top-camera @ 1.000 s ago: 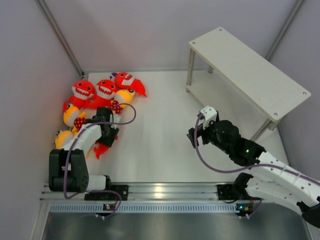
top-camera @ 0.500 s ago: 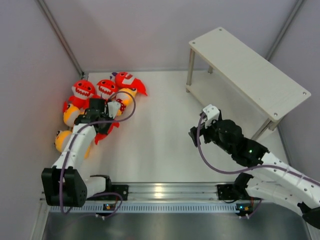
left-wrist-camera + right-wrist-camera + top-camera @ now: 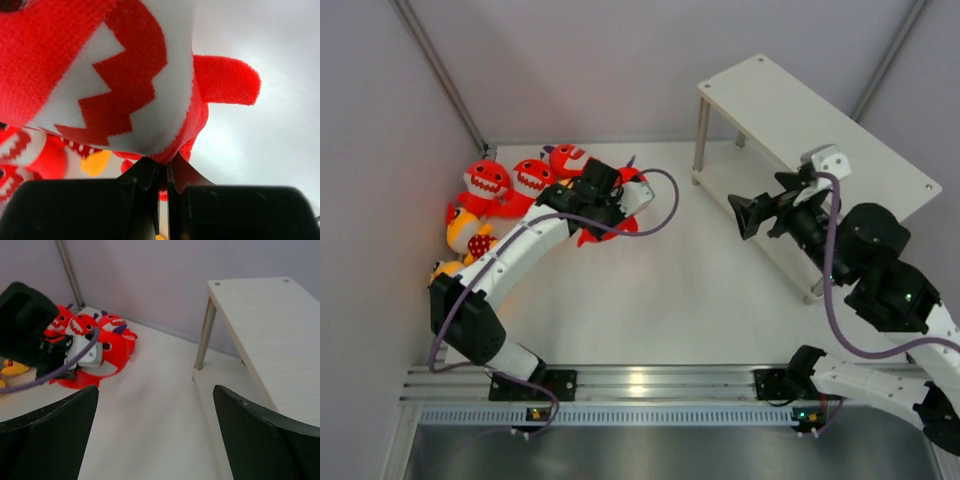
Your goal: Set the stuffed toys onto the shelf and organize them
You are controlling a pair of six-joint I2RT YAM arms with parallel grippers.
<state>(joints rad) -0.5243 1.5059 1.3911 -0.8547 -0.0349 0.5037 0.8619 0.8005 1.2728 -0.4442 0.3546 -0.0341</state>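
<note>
The off-white shelf (image 3: pixel 820 125) stands at the far right, well apart from the toys. The left gripper (image 3: pixel 610 203) is pinched tight on a red shark (image 3: pixel 100 75), with only a fold of plush under its mouth between the jaws. A swing toward the shelf looks wisest to me. The right gripper (image 3: pixel 744 216) hangs wide apart beside the shelf, holding nothing. The lower board is partly hidden. In the left corner, the other sharks (image 3: pixel 508 182) and the yellow-orange figures (image 3: pixel 463 232) overlap and are hard to count.
</note>
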